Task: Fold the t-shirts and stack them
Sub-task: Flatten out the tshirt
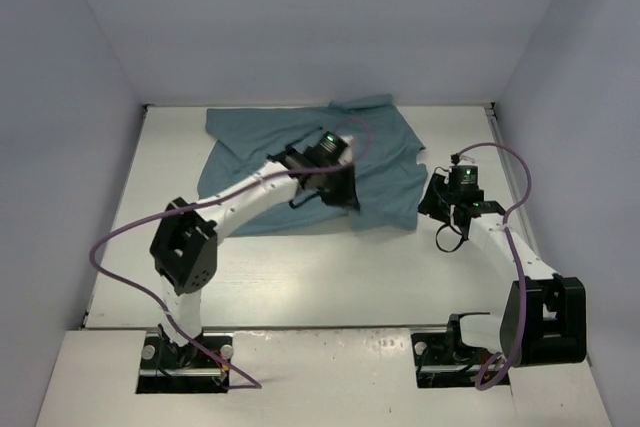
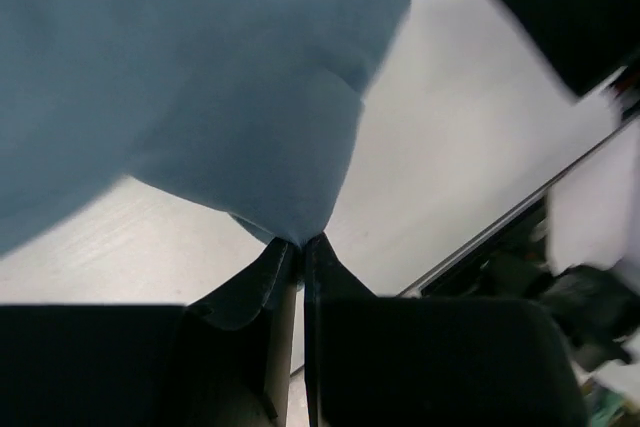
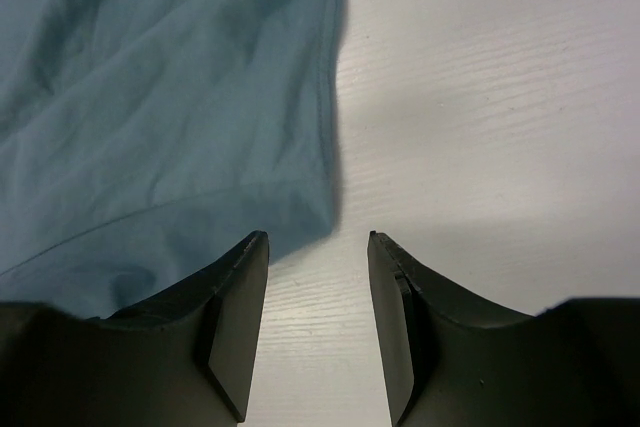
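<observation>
- The left arm was seen reaching from its base at the near left edge of the white table, out and rightward over the cloth.
- The teal t-shirt was found at the far side of the table, left of centre to centre-right, spread loosely and rumpled, with one part folded over along its far edge.
- The left gripper was seen above the shirt's near right portion, its fingers pressed together on a bunched fold of the t-shirt. In the left wrist view that fold was drawn up to a point between the tips, with bare table showing beneath it.
- The right gripper was held just beside the shirt's right edge, its jaws spread and nothing between them. The left finger was over the hem and the right finger over bare table.
- The right arm was seen running back to its base at the near right.
</observation>
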Action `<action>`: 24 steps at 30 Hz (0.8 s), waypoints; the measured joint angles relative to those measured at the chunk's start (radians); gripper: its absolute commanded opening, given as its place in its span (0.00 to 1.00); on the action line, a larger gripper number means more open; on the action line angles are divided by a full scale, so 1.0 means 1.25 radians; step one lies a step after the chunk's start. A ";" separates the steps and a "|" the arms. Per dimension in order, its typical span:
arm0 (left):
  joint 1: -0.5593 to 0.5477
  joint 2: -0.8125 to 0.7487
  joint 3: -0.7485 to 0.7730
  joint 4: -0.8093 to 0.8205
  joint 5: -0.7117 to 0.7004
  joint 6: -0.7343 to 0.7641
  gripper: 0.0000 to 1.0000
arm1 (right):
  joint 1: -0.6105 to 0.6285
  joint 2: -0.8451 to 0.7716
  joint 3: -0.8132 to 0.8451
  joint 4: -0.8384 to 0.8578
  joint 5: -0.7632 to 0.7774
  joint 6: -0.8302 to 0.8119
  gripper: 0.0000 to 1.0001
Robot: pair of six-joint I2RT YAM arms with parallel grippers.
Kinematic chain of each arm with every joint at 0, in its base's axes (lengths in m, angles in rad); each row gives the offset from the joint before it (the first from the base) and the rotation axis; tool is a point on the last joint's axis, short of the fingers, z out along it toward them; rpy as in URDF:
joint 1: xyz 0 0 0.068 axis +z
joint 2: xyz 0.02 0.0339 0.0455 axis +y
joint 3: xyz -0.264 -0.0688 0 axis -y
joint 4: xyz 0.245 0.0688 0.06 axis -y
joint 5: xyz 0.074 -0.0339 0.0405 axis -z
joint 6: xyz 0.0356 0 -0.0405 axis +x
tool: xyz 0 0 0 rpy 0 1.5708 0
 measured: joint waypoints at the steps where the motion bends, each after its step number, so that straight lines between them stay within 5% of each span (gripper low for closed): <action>1: 0.041 -0.012 -0.004 0.018 0.017 -0.018 0.00 | 0.000 0.000 0.000 0.000 0.000 0.000 0.42; 8: 0.279 0.090 -0.008 0.111 0.064 -0.107 0.00 | 0.009 0.041 0.031 0.001 -0.019 -0.002 0.40; 14: 0.250 0.176 -0.024 0.148 0.111 -0.160 0.00 | 0.092 0.075 0.044 -0.002 -0.018 -0.017 0.37; 24: 0.230 0.181 -0.010 0.153 0.145 -0.163 0.00 | 0.369 0.195 0.165 0.021 0.031 -0.072 0.37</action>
